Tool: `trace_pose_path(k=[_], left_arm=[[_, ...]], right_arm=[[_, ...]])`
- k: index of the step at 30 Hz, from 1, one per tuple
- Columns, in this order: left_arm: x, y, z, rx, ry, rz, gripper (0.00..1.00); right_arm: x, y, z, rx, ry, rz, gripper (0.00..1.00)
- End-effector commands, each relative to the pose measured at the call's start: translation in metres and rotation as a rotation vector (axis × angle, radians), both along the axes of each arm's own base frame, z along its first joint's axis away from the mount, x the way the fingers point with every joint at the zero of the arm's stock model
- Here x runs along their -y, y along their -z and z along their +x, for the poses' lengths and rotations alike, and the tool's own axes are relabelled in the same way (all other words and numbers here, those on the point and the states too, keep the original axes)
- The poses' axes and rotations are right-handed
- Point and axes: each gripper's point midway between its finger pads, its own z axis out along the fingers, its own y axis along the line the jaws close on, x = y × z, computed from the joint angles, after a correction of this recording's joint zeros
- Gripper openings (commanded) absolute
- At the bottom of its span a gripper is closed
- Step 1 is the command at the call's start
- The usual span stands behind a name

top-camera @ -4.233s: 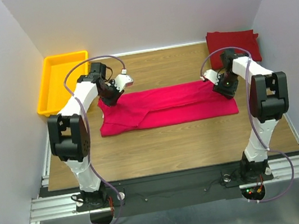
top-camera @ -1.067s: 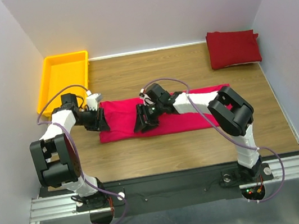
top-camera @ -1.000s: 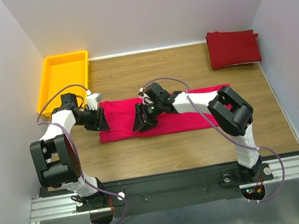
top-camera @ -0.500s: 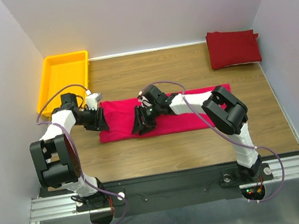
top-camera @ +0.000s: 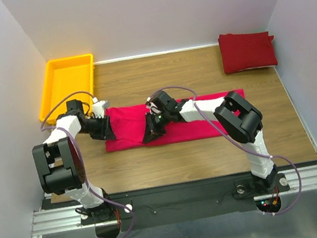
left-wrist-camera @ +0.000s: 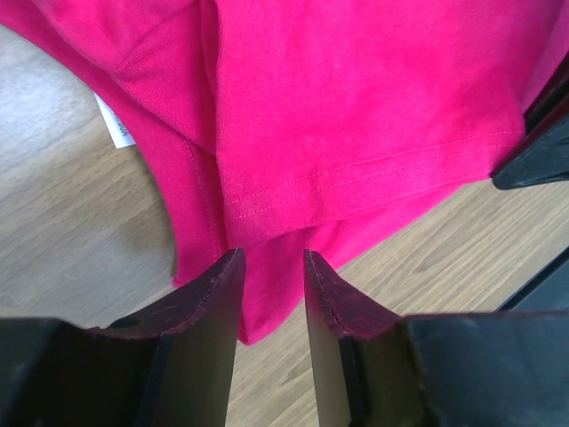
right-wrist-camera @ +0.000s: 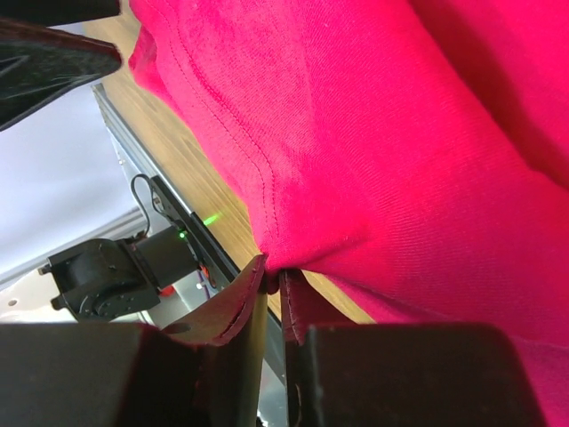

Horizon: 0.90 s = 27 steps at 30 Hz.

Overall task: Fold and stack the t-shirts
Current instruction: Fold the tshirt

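Note:
The magenta-pink t-shirt (top-camera: pixel 206 117) lies on the wooden table (top-camera: pixel 200 154) as a long folded strip. My left gripper (top-camera: pixel 107 127) is at its left end; in the left wrist view it (left-wrist-camera: pixel 271 262) is open by a narrow gap, with the shirt's hem corner (left-wrist-camera: pixel 267 294) just beyond the tips. My right gripper (top-camera: pixel 150 133) reaches across to the strip's near edge; in the right wrist view it (right-wrist-camera: pixel 273 271) is shut on the shirt's hem (right-wrist-camera: pixel 267 205). The crimson t-shirt (top-camera: pixel 248 50) lies folded at the back right.
A yellow plastic tray (top-camera: pixel 67 85) stands at the back left, just behind my left arm. White walls close in on the left, back and right sides. A black and metal rail (top-camera: pixel 183 196) runs along the near edge.
Since 4 s ago both grippers left the shirt's far corners. In the last second my right gripper stayed at the near edge. The left barely moved.

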Motion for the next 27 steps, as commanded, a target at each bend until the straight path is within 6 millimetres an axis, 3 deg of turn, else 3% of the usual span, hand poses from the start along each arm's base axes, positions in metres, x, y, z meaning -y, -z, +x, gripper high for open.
trace_pose_path(k=[1, 20, 27], left_arm=[[0.005, -0.007, 0.007, 0.004, 0.011, -0.024, 0.44], [0.0, 0.004, 0.024, -0.018, -0.041, 0.032, 0.4], [0.005, 0.008, 0.014, -0.039, -0.005, 0.033, 0.39]], right_arm=[[-0.014, -0.029, 0.008, 0.077, -0.018, 0.071, 0.15], [-0.01, -0.032, 0.014, 0.084, -0.015, 0.08, 0.05], [-0.01, -0.033, 0.015, 0.081, -0.015, 0.083, 0.04]])
